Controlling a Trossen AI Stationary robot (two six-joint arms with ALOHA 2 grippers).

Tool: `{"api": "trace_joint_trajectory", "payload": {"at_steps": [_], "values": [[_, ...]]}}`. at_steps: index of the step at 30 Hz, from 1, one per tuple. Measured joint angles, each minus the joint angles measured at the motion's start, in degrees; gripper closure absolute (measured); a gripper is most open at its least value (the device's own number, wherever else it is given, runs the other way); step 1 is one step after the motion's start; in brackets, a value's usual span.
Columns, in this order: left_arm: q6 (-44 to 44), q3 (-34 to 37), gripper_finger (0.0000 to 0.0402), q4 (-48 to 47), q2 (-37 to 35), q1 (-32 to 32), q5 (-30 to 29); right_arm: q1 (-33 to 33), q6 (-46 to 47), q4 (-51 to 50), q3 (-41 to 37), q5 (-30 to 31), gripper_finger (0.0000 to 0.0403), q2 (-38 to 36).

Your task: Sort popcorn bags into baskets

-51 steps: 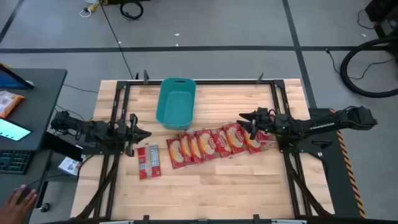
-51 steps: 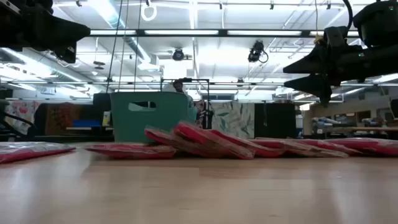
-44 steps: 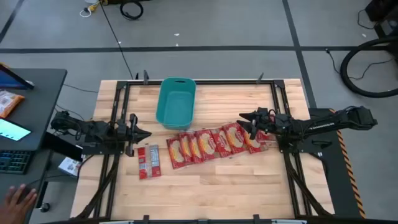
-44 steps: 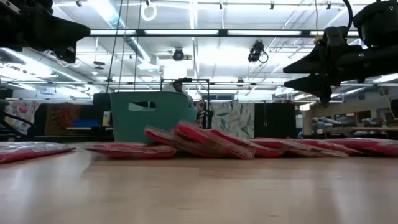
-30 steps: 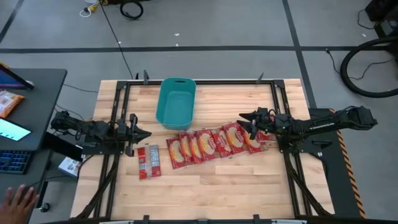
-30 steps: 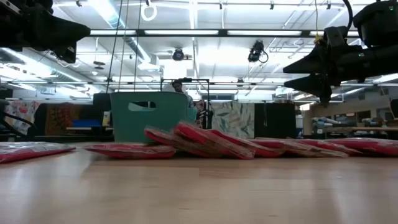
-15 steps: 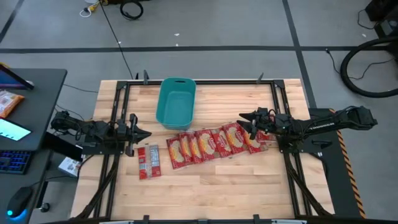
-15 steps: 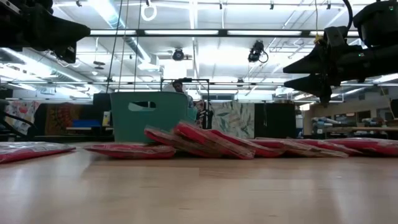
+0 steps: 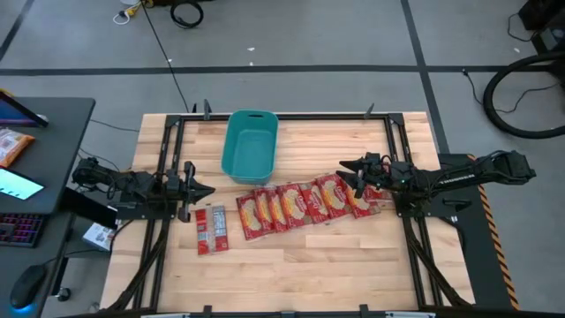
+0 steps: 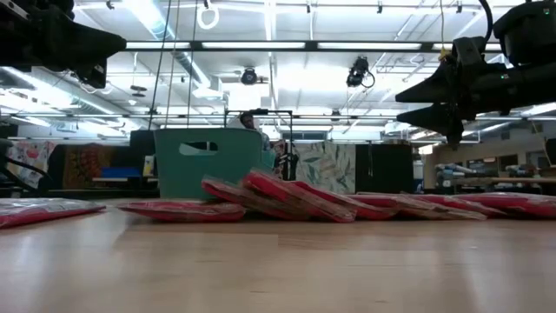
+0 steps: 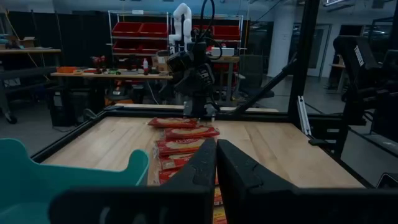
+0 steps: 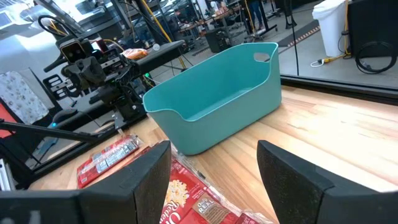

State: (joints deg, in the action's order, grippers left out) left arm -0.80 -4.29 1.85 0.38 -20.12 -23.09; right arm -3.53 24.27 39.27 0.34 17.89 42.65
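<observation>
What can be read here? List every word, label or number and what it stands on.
No text here can be quoted.
popcorn bags: white print, too blurred and cut off to read.
teal basket: no lettering visible.
lit screen on the side desk: too small to read.

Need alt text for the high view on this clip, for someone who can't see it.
Overhead on a wooden table: a row of overlapping red popcorn bags runs across the middle, with an empty teal basket just behind and a separate narrow red packet at the row's left end. The right gripper hovers open over the row's right end; the left gripper waits shut at the left.
</observation>
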Motion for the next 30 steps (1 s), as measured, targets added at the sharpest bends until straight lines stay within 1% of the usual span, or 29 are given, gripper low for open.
{"api": "trace_joint_trajectory", "payload": {"at_steps": [30], "values": [[0.02,0.00,0.0381,0.73,0.00,0.00,-0.01,-0.02,0.00,0.01,0.00,0.01,0.0160,-0.02]]}}
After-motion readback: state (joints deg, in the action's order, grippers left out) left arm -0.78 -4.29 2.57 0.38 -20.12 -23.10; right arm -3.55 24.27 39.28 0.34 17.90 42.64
